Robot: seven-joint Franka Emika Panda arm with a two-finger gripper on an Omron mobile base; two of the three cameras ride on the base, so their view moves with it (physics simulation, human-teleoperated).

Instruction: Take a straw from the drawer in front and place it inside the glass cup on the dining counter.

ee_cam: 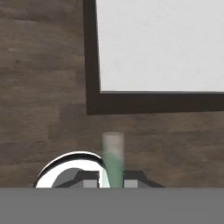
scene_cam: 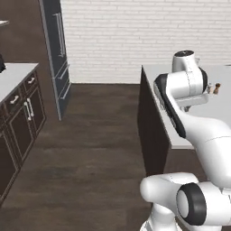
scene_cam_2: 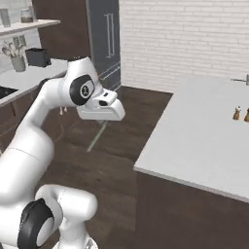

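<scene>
Straw (ee_cam: 113,159): lower end hidden between finger tips. Dining counter (ee_cam: 162,48): cut off at top and right edges.

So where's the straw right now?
The straw is pinched in the gripper, seen lengthwise in the hand view above the wood floor, just short of the dining counter corner. In the right base view it hangs below the hand.

Background stuff: a white brick wall (scene_cam: 135,31) runs along the back, with a tall dark fridge (scene_cam: 56,49) beside it. Dark wood floor (scene_cam: 85,158) everywhere. Two small shakers (scene_cam_2: 241,114) sit together; a toaster (scene_cam_2: 38,57) and utensil holder (scene_cam_2: 18,62) sit on the side worktop (scene_cam_2: 29,75).
</scene>
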